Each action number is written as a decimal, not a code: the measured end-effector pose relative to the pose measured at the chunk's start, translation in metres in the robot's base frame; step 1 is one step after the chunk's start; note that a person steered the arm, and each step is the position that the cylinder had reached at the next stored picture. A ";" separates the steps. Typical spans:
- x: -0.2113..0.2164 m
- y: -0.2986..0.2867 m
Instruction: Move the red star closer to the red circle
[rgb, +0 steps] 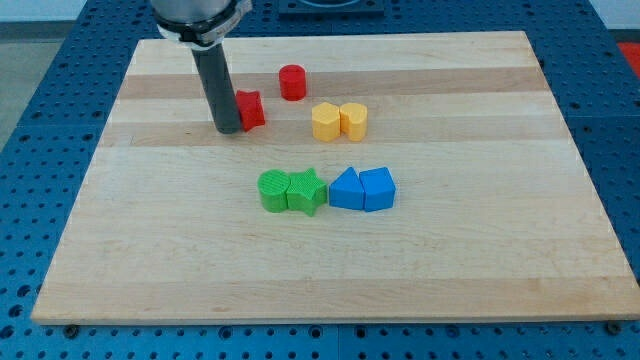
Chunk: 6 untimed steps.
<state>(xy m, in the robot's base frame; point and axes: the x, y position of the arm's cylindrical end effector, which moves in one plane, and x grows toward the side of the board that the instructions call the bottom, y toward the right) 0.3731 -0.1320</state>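
- Red star-shaped plastic block (250, 108) sits in the upper-left part of the pale wooden board (480, 260), with my tip (228, 130) pressed against its left edge, at roughly the star's eight o'clock.
- Red circle, a short red cylinder block (292, 82), stands near the star at about its one o'clock, a small gap of bare wood between them.
- With no jaws to open or close, the dark rod grasps nothing; it can only shove, and it seems set on the star's far side from the circle so that a push up and rightward would narrow the gap.
- Judged from this placing, the approach looks done and the closing push is what remains.
- Two yellow blocks (339, 120), touching each other, lie at the star's four o'clock, near enough that a push angled too low could nudge them.
- Green circle (273, 190), green star (307, 191) and two blue blocks (362, 188) form a row toward the board's middle, well apart from the work.
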 end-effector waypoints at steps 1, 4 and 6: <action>-0.009 0.020; -0.030 0.058; 0.019 0.018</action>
